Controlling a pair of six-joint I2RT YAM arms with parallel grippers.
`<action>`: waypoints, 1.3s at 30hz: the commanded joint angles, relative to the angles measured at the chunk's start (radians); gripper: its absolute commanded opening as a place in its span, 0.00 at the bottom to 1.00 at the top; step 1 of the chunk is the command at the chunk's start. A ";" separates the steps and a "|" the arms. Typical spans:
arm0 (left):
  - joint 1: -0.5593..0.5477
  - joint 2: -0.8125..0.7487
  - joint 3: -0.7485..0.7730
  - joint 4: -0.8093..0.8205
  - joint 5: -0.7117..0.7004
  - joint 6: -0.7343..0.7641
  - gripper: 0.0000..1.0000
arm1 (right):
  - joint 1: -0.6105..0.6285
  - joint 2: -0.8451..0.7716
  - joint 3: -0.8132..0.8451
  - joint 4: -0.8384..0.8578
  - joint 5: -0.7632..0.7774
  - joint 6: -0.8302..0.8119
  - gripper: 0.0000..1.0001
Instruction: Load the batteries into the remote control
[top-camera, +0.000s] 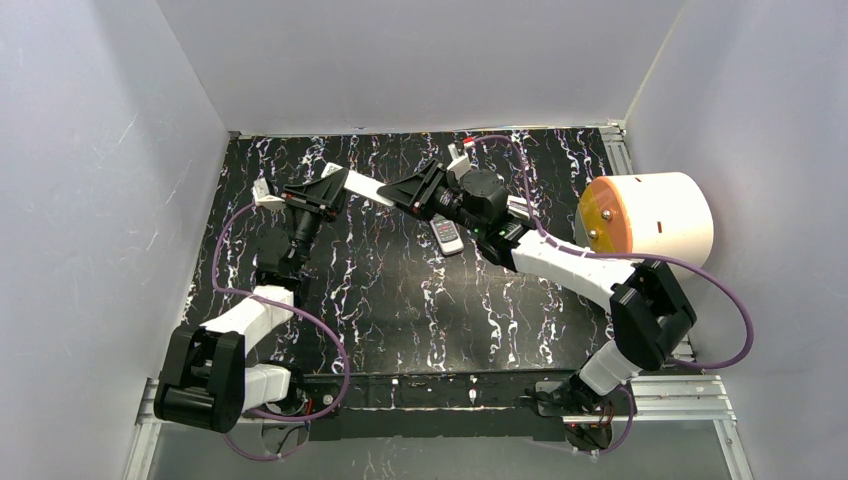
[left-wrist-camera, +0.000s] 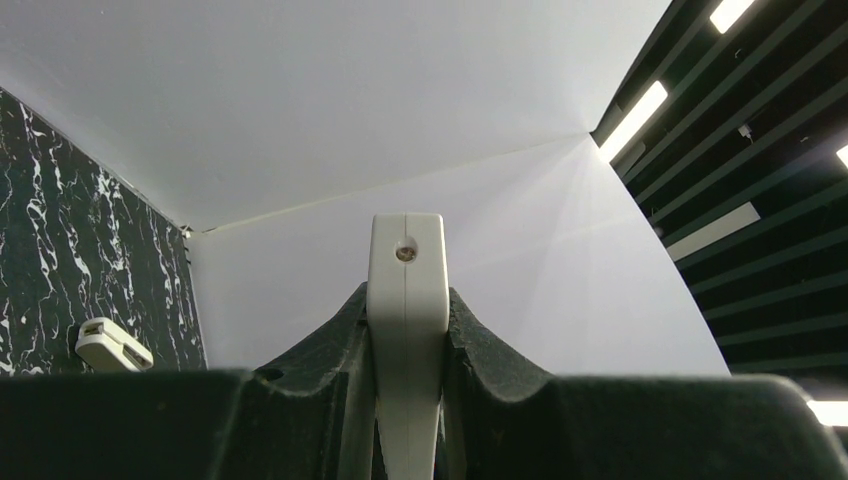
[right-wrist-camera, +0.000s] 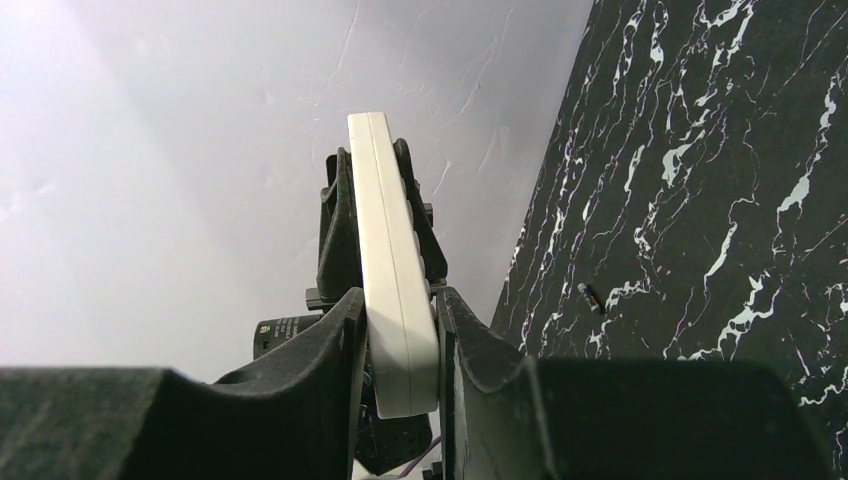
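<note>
Left gripper (left-wrist-camera: 405, 345) and right gripper (right-wrist-camera: 400, 345) each clamped on one end of the white remote (right-wrist-camera: 385, 230), holding it flat off the table (top-camera: 400, 310) — likely bracing it for loading — one battery (right-wrist-camera: 590, 297) lies loose on the table, not in.

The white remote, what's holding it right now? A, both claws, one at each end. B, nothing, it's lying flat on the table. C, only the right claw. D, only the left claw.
A: the white remote spans the gap between the left claw and the right claw, and each wrist view shows it pinched between that claw's fingers.
</note>
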 joint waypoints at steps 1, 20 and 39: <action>-0.116 -0.057 0.010 0.093 0.458 0.032 0.00 | 0.052 0.080 0.076 -0.067 0.009 -0.008 0.28; -0.069 -0.054 0.084 -0.003 0.465 0.081 0.00 | -0.053 -0.202 -0.170 -0.033 -0.184 -0.187 0.73; -0.041 -0.078 0.167 -0.123 0.712 0.195 0.00 | -0.095 -0.156 -0.060 -0.156 -0.715 -0.472 0.68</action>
